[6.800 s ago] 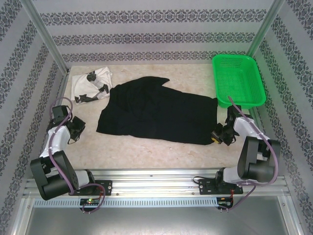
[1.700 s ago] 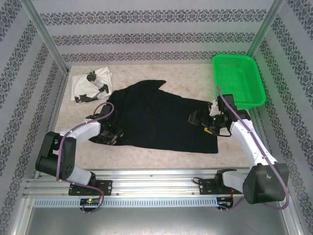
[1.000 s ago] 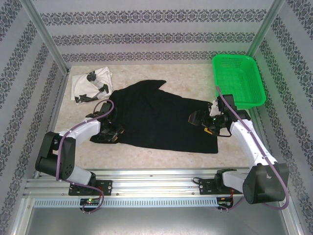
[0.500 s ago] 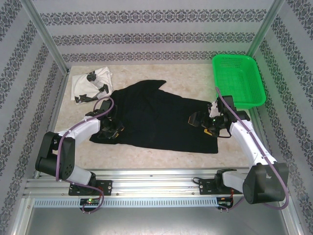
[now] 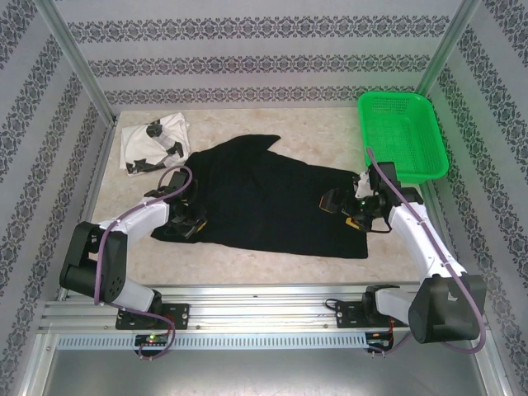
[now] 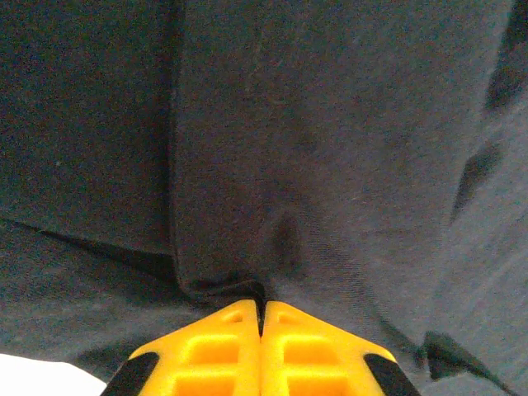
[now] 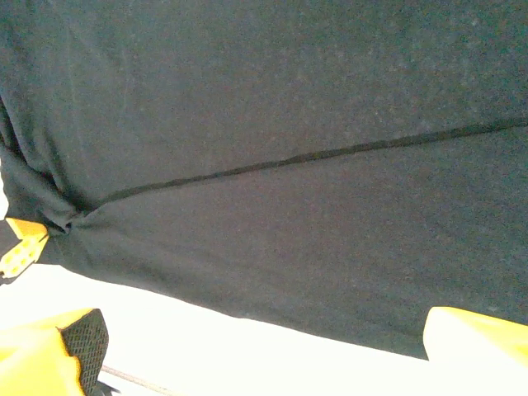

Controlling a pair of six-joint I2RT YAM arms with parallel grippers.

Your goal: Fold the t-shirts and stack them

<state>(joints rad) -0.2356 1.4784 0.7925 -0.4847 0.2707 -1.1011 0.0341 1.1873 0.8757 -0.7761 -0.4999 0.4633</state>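
Green basket (image 5: 403,97): far right corner.
Black t-shirt (image 5: 264,202): spread mid-table.
White t-shirt (image 5: 153,142): far left, bunched.
Left gripper (image 6: 261,312): pinched together on black t-shirt's left edge.
Right gripper (image 5: 337,203): fingers apart over its right side.

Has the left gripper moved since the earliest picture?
Yes. The left gripper went right, from the table onto the black shirt's left edge, nearer the green basket.

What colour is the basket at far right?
The basket is green; top external view shows it best.

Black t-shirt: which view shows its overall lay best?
Top external: the whole black t-shirt shows, spread rumpled on the table. Left wrist gives a close fold, right wrist a seam and hem edge.
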